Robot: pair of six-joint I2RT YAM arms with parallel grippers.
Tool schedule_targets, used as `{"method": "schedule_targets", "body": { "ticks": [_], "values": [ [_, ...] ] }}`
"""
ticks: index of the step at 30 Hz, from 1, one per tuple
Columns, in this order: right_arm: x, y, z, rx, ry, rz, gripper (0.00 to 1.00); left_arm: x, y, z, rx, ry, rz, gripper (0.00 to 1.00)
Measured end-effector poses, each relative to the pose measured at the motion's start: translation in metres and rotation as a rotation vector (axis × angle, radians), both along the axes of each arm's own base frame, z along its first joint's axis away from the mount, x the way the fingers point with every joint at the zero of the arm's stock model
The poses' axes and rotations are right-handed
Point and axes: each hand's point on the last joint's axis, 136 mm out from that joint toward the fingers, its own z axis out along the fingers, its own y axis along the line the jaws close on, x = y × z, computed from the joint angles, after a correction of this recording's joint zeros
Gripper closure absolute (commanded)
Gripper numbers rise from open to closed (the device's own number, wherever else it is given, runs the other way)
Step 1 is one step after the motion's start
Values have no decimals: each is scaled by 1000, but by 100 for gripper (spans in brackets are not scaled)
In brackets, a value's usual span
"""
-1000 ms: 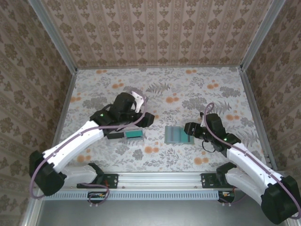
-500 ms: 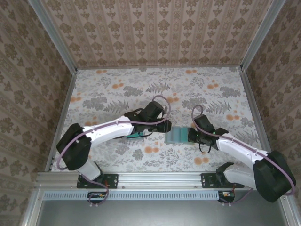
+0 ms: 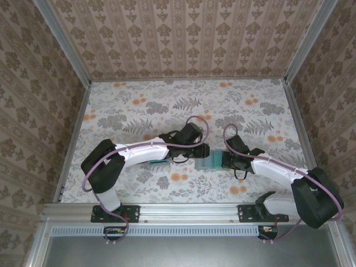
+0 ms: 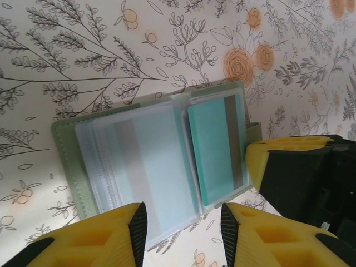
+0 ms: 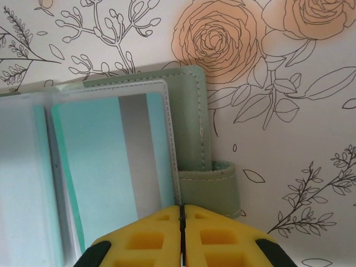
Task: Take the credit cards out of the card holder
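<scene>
The card holder (image 3: 207, 162) lies open on the floral table between both arms. Its sage-green cover (image 4: 65, 161) frames clear sleeves, and teal credit cards (image 4: 214, 150) with grey stripes sit inside them. My left gripper (image 3: 202, 151) hovers over the holder's left side. In the left wrist view it (image 4: 183, 231) stands open, its yellow fingertips straddling the sleeves' near edge. My right gripper (image 3: 225, 160) is at the holder's right edge. In the right wrist view it (image 5: 182, 210) is shut, its tips over the sleeve edge beside the green strap (image 5: 211, 186); a card (image 5: 94, 161) shows there.
A clear tray with a teal card (image 3: 158, 162) lies left of the holder, partly under the left arm. Patterned walls close in the table on three sides, and a metal rail (image 3: 183, 211) runs along the near edge.
The left arm swung right from the tray to the holder and its jaws narrowed. The right gripper came down at the holder's right edge and shut.
</scene>
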Motion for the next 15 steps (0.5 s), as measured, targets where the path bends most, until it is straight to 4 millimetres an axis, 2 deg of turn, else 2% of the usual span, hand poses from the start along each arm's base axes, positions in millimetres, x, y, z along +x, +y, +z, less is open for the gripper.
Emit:
{"method": "schedule_targets", "body": {
  "ticks": [6, 8, 15],
  "values": [
    [0, 3, -2, 12, 7, -7, 92, -1, -11, -13, -26, 41, 1, 63],
    [0, 5, -2, 21, 8, -2, 92, -1, -13, -18, -28, 56, 4, 72],
    [0, 12, -1, 53, 11, 10, 92, -3, -23, -27, -59, 95, 1, 72]
  ]
}}
